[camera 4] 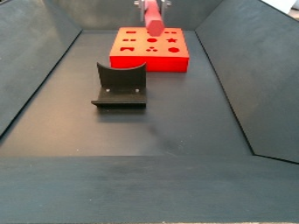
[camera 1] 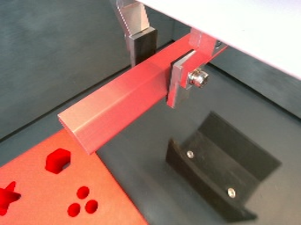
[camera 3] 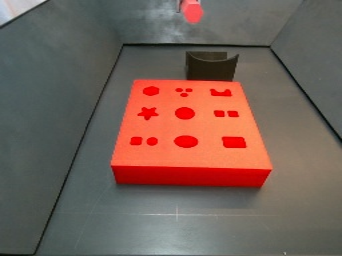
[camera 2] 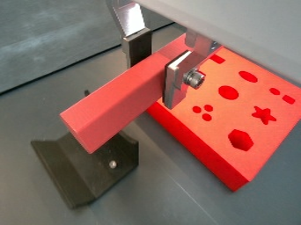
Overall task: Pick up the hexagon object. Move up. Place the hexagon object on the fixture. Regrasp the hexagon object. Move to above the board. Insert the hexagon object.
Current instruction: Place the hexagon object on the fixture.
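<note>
My gripper [camera 1: 161, 66] is shut on the hexagon object [camera 1: 118, 110], a slim red-pink bar clamped crosswise between the silver fingers near its middle; both wrist views show this [camera 2: 118, 101]. It hangs in the air, well above the floor. Below it lie the dark fixture [camera 1: 223, 167] and a corner of the red board [camera 1: 47, 189], also seen in a wrist view as fixture [camera 2: 88, 167] and board [camera 2: 235, 114]. In both side views the bar's tip shows at the frame's upper edge [camera 3: 194, 10] [camera 4: 152, 16]; the gripper's silver fingers are in view in one of them.
The board [camera 3: 187, 130] with dark cut-outs lies flat on the grey floor, the fixture [camera 3: 210, 65] a short way off one of its short sides. In a side view the fixture [camera 4: 121, 85] stands nearer than the board [camera 4: 149, 48]. Sloping grey walls enclose the floor.
</note>
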### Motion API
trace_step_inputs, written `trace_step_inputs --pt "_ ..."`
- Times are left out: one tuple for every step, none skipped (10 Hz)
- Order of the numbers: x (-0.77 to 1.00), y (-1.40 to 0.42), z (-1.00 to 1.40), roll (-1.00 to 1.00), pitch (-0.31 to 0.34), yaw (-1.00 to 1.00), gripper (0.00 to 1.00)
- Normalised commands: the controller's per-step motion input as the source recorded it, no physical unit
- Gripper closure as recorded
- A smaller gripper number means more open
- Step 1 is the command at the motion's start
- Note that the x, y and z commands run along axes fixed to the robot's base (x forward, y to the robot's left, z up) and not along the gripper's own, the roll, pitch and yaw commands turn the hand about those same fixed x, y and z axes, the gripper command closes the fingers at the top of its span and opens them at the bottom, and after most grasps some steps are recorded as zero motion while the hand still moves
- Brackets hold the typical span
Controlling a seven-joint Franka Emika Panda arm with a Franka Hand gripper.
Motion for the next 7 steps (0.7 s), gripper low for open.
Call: trace_step_inputs --pt "1.00 -0.12 0.01 0.05 0.150 -0.16 1.00" --pt "1.00 0.69 0.02 -1.00 -0.022 -0.09 1.00" --pt "0.89 0.70 0.02 -1.00 -0.016 -0.08 1.00" --pt "0.79 0.58 0.00 -1.00 -0.002 -0.08 1.00" --pt "0.70 0.34 0.00 -1.00 0.023 -0.08 1.00" --pt "0.63 0.17 0.00 -1.00 0.039 -0.08 1.00" --pt "0.58 0.09 -0.01 -1.00 0.047 -0.09 1.00"
